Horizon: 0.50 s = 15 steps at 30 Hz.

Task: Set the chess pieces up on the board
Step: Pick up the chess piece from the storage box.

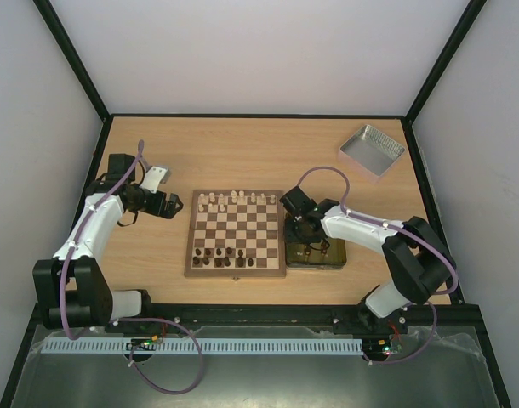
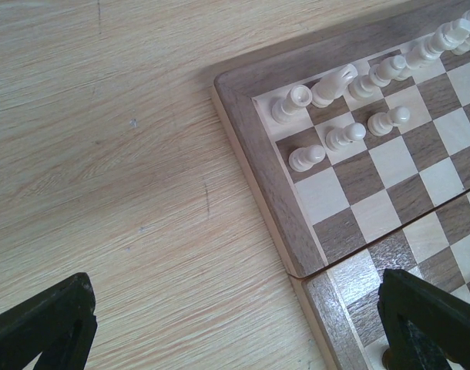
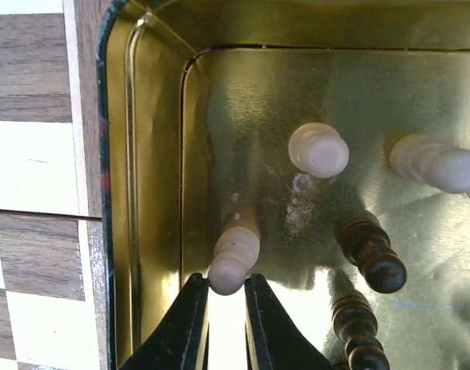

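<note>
**Right gripper.** The right gripper (image 3: 227, 291) points down into the yellow tin (image 3: 119, 193), which sits touching the board's right edge near the front of the table (image 1: 242, 153). The jaws are nearly pressed together. Both fingertips (image 3: 195, 308) bear on the near end of a pale piece (image 3: 233, 250) standing on the tin floor, pinching it from either side. The piece touches the floor and is upright, with its head at the fingers.

**Tin contents.** Beyond the pinched piece, a second pale pawn (image 3: 318, 149) lies apart from it, with another cream figure (image 3: 435, 163) to its right. Two dark turned pieces (image 3: 374, 258) lie to the right of the fingers, close together.

**Left gripper.** The left gripper (image 2: 235, 327) is spread fully, with its fingers at the two lower corners of the wrist view. It holds nothing and touches nothing. It hovers over bare table just beside the board's left edge.

**Board.** The board (image 1: 236, 270) lies flat at the table's centre, between the two arms. Dark pieces (image 1: 225, 253) stand in its near rows, though not on every square. Cream pieces (image 1: 234, 200) stand upright in the far rows: a back rank, with three pawns (image 2: 343, 137) in front of it at the left corner.

**Far right.** A silver lid (image 1: 372, 151) rests well apart from the board.
</note>
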Each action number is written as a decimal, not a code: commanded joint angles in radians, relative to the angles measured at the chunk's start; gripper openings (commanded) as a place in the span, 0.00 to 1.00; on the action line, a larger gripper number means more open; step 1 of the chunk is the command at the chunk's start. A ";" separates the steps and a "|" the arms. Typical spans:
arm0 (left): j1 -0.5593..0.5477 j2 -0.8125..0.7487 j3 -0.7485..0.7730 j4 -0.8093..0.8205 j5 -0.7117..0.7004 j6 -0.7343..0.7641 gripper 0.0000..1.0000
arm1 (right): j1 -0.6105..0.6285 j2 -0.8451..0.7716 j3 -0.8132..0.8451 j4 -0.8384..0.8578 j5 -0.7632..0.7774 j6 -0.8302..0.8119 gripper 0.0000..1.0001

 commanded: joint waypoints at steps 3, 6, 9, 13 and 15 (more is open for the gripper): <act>0.006 0.007 -0.003 0.001 0.022 -0.007 0.99 | -0.008 0.025 -0.016 0.011 0.007 -0.014 0.18; 0.006 0.004 -0.004 0.001 0.021 -0.007 0.99 | -0.008 0.027 -0.012 0.010 0.011 -0.011 0.29; 0.005 0.004 -0.004 0.002 0.020 -0.005 0.99 | -0.008 0.028 0.000 -0.002 0.024 -0.013 0.34; 0.006 0.004 -0.004 0.002 0.023 -0.005 0.99 | -0.010 0.027 0.018 -0.019 0.043 -0.012 0.33; 0.006 0.006 -0.004 0.003 0.026 -0.005 0.99 | -0.010 0.030 0.029 -0.024 0.049 -0.013 0.33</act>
